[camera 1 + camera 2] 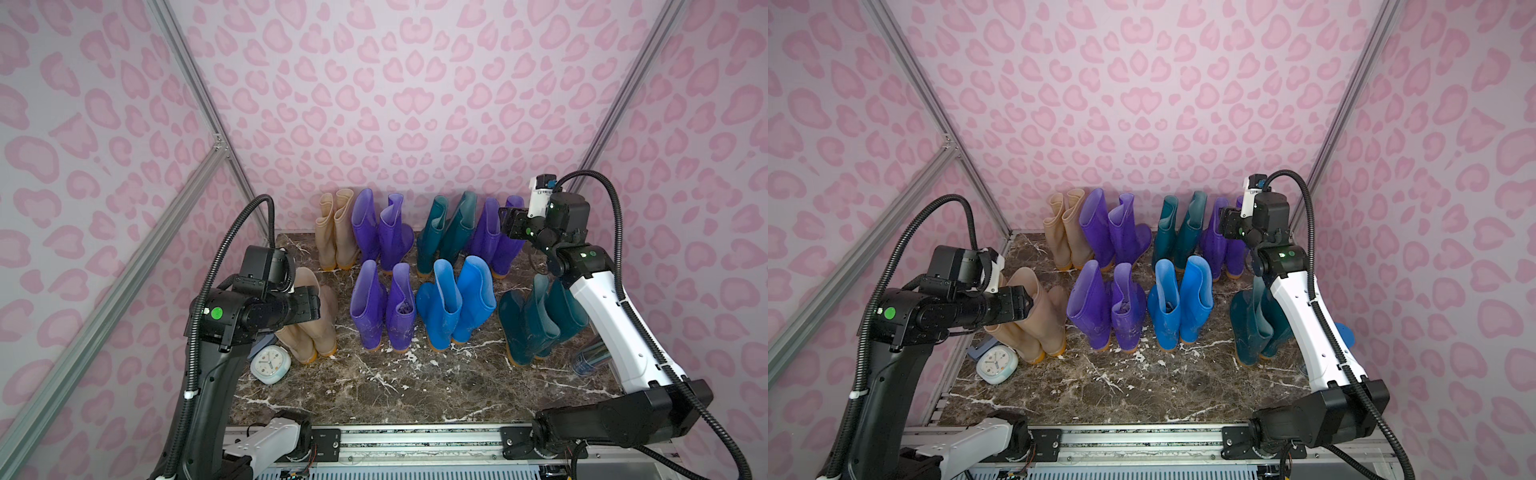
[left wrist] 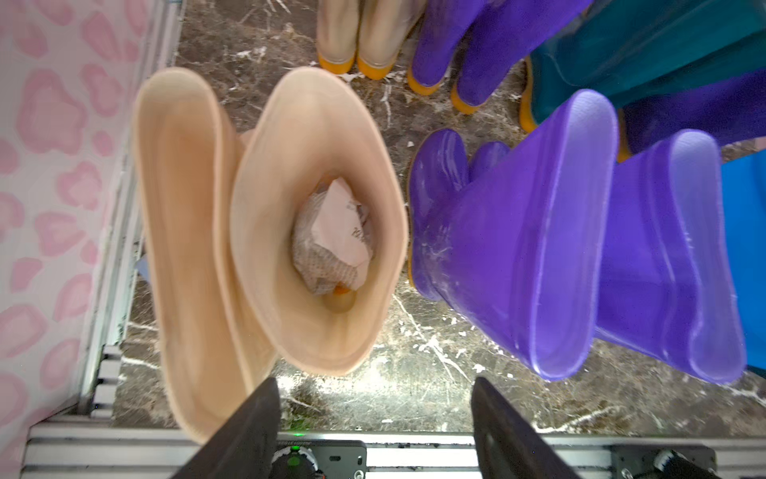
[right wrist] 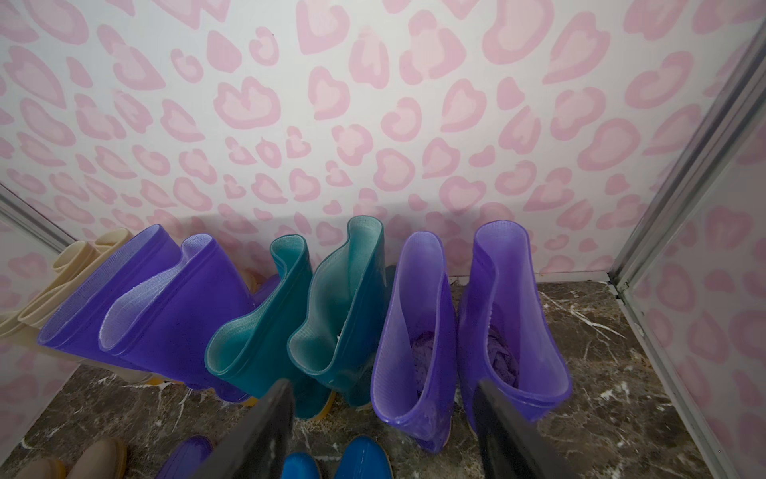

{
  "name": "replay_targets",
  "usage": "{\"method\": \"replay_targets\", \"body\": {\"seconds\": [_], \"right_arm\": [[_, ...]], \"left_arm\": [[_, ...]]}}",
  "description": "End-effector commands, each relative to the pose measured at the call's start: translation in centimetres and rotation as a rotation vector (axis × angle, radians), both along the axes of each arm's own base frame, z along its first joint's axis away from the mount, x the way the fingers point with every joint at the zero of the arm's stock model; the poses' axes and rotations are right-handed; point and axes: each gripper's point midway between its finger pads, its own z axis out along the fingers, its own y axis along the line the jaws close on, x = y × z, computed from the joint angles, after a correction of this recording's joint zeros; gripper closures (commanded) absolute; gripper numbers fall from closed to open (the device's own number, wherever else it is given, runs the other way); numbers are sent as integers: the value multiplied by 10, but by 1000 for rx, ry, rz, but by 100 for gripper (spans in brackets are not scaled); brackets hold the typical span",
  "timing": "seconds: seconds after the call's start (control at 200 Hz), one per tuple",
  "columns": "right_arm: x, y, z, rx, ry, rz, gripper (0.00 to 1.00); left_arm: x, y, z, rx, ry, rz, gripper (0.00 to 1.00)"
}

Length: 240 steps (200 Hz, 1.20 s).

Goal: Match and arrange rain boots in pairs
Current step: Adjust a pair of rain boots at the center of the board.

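Observation:
The rain boots stand upright in two rows on the marble table. At the back are a beige pair, a purple pair, a teal pair and a purple pair. In front are a beige pair, a purple pair, a blue pair and a teal pair. My left gripper hovers open over the front beige pair, holding nothing. My right gripper is open above the back right purple pair, holding nothing.
A pale alarm clock lies at the front left beside the beige boots. A bluish clear object lies behind the right arm. Pink-patterned walls close in three sides. A metal rail runs along the front edge.

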Motion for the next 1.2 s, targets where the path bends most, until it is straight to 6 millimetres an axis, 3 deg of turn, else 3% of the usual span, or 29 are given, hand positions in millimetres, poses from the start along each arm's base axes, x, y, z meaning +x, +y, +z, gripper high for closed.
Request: {"method": "replay_targets", "body": {"seconds": [0.0,0.3,0.385,0.505,0.565,0.675,0.915,1.05,1.195], "right_arm": [[1,7,9,12,-44,35,30],[-5,5,2,-9,-43,35,30],[-6,5,2,-9,-45,36,30],[-6,6,3,-3,-49,41,30],[-7,6,4,-2,-48,45,30],[-10,6,7,5,-56,45,30],[-16,3,9,8,-59,31,30],[-20,-3,9,-5,-57,5,30],[-26,-8,14,-13,-65,-16,31]], "left_arm": [[8,25,-3,105,0,121,25],[51,46,-27,120,14,199,29],[60,40,-40,82,45,166,33],[79,37,-54,72,31,127,57],[91,32,-53,62,-1,92,76],[112,14,-50,-9,-30,11,97],[142,-41,-19,-139,-116,-177,98],[149,-60,-21,-151,-100,-211,98],[146,-65,-40,-164,-59,-230,98]]}}
